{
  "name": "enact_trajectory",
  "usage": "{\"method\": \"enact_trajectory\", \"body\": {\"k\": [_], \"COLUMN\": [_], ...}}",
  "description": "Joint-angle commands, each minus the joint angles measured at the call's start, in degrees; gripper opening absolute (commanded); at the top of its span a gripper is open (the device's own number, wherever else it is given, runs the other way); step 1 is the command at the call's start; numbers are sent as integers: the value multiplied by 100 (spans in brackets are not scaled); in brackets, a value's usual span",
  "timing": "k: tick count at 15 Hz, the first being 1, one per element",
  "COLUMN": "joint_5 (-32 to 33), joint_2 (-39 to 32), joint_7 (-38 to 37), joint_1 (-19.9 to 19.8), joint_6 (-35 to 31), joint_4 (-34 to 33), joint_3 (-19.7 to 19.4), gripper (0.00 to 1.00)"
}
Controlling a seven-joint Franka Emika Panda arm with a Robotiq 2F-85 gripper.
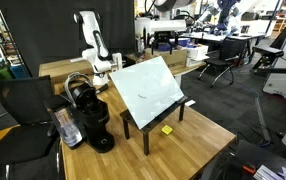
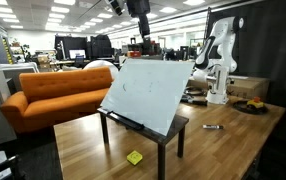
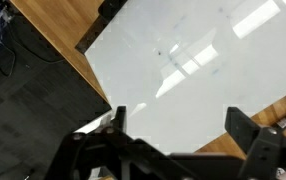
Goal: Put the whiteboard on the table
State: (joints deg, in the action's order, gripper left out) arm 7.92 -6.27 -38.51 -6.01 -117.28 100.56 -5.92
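The whiteboard point(image 1: 146, 85) is a large white glossy panel. It leans tilted on a small dark stand point(image 1: 153, 122) that sits on the light wooden table point(image 1: 188, 150). It shows in both exterior views point(image 2: 148, 92). My gripper point(image 2: 138, 12) hangs high above the board's top edge, apart from it. In the wrist view the gripper point(image 3: 183, 128) is open and empty, its two dark fingers spread over the whiteboard point(image 3: 183, 60), which fills most of the picture. The table point(image 2: 83, 145) shows beneath the stand point(image 2: 173, 128).
A black coffee machine point(image 1: 88, 112) stands at one table end beside a black chair point(image 1: 18, 100). A small yellow object point(image 2: 134, 157) lies on the table by the stand. A marker-like item point(image 2: 212, 127) lies further back. An orange sofa point(image 2: 48, 95) stands beside the table.
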Motion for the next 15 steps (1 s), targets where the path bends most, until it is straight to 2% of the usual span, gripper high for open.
{"method": "enact_trajectory", "body": {"k": [1, 4, 5, 15], "joint_5": [-273, -409, -303, -307], "joint_2": [-203, -124, -169, -173], "joint_7": [-153, -264, -164, -167], "joint_1": [11, 60, 58, 68], "joint_6": [-238, -609, -412, -423], "joint_4": [-184, -44, -95, -94], "joint_3": [-92, -89, -116, -125], "gripper": [100, 100, 100, 100]}}
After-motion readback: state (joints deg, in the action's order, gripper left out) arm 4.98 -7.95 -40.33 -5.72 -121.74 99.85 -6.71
